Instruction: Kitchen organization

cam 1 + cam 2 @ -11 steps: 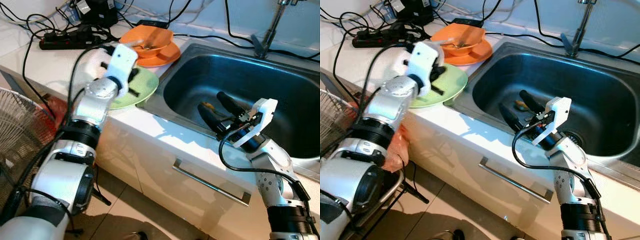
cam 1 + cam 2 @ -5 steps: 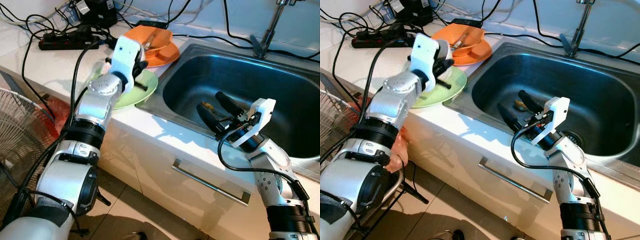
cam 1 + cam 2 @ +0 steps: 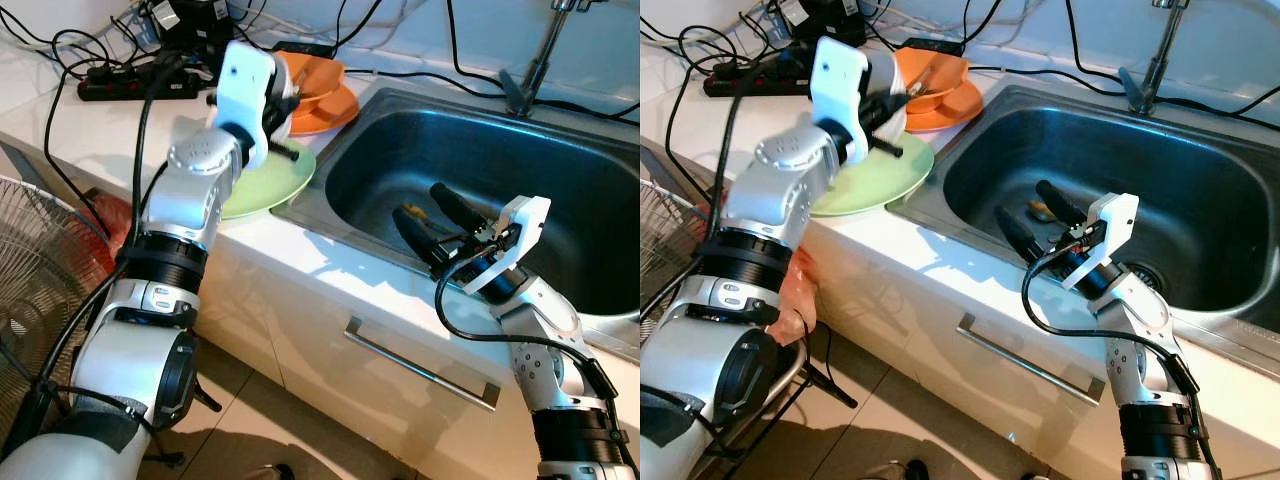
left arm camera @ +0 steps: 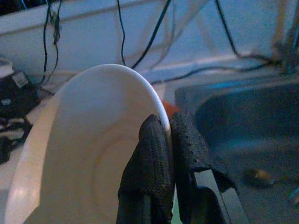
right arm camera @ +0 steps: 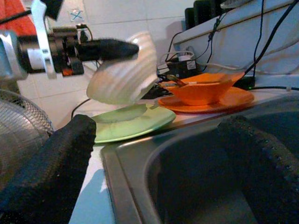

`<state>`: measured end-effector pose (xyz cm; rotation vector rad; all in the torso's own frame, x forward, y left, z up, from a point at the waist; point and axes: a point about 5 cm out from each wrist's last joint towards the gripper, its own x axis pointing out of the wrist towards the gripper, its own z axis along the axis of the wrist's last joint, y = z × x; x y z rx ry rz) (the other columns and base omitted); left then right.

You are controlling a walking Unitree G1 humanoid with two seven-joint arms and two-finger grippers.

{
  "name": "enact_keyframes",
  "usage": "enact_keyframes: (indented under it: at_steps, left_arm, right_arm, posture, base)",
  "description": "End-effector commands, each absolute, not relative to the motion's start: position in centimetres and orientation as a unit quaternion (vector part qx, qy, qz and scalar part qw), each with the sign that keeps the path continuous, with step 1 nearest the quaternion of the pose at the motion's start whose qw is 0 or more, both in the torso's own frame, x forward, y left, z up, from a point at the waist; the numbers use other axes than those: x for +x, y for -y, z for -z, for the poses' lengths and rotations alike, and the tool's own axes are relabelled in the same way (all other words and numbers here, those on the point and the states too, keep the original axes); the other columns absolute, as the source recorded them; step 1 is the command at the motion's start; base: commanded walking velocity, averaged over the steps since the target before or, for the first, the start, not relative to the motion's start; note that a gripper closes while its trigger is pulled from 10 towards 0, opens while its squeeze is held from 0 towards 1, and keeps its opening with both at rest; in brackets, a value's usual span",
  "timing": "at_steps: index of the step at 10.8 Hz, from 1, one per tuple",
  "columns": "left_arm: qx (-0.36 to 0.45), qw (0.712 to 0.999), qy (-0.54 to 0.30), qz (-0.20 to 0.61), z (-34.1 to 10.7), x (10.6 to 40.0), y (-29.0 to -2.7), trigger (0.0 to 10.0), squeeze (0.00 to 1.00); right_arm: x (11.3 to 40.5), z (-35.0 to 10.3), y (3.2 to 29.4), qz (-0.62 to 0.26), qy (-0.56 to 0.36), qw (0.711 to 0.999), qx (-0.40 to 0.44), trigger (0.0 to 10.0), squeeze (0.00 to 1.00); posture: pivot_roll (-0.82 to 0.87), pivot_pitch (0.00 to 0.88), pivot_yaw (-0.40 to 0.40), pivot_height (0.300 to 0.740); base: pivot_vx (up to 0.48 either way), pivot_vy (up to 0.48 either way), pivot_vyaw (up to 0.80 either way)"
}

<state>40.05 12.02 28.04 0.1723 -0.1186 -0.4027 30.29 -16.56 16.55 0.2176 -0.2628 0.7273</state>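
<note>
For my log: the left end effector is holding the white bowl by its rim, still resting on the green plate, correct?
Not quite. The left end effector does pinch the white bowl by its rim, but the bowl is lifted clear above the green plate, as the right wrist view shows.

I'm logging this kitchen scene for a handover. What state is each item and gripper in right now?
White bowl: lifted off the counter, tilted, rim pinched.
Left gripper: shut on the white bowl's rim.
Green plate: flat on the counter beside the sink, nothing on it.
Orange bowl: upright on the orange plate, utensil inside.
Right gripper: open, over the sink.
</note>
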Motion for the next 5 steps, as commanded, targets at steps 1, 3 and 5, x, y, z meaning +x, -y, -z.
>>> enact_keyframes:
  at_steps: [1,3,5]
  left_arm:
    - [0.07,0.97,0.098,0.213,-30.5,39.5,-11.5,10.0,0.0]
    - [0.032,0.961,0.123,0.247,-31.9,38.7,-10.1,10.0,0.0]
    - [0.018,0.948,0.165,0.271,-33.4,37.8,-9.5,10.0,0.0]
  right_arm:
    - [30.0,-14.8,16.1,-0.358,0.104,0.919,0.125,10.0,0.0]
    - [30.0,-14.8,15.9,-0.361,0.105,0.918,0.128,10.0,0.0]
    - [30.1,-14.8,15.9,-0.361,0.106,0.918,0.129,10.0,0.0]
  posture:
    - [0.02,0.066,0.112,0.74]
    - [0.02,0.064,0.11,0.74]
    - [0.02,0.064,0.11,0.74]
  base:
    - [0.0,0.0,0.0]
    - [0.0,0.0,0.0]
    - [0.0,0.0,0.0]
